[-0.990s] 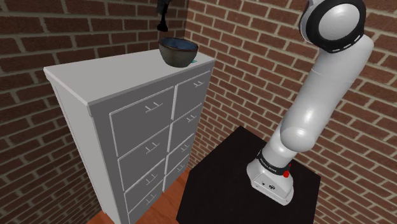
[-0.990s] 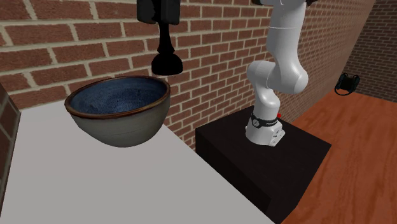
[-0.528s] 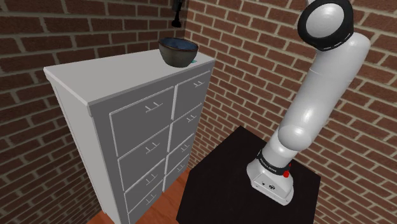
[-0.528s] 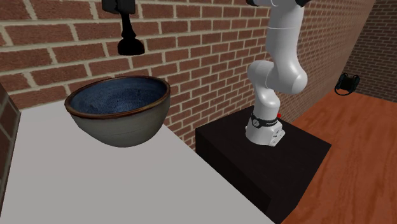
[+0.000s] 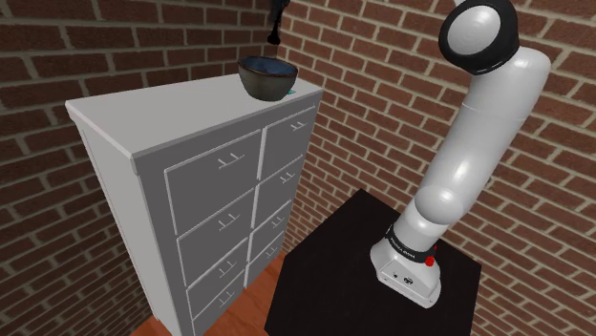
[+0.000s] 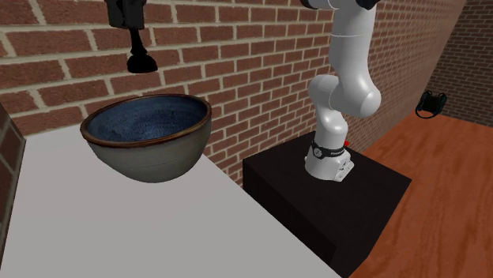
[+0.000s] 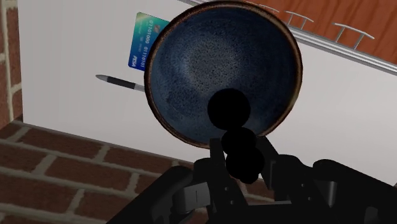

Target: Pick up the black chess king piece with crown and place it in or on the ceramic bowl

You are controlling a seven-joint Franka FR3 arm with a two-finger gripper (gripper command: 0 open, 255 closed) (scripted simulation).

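Red brick walls meet in a corner behind a tall white chest of drawers with 2 columns of grey-fronted drawers. At the far corner of the chest's top, next to the brick, stands a round ceramic bowl with a grey outside, a brown rim and a mottled dark blue inside. A blue bank card lies flat just beside the bowl, partly tucked under its rim, and a thin dark pen lies on the top near the card.

Above the bowl's wall-side rim hangs the black chess king piece, upright with its round base down and well clear of the bowl. The all-black gripper pinches the king's upper part between its 2 fingers, which hide the crown.

Further right, the white arm rises from a black box stand on a reddish wooden floor.
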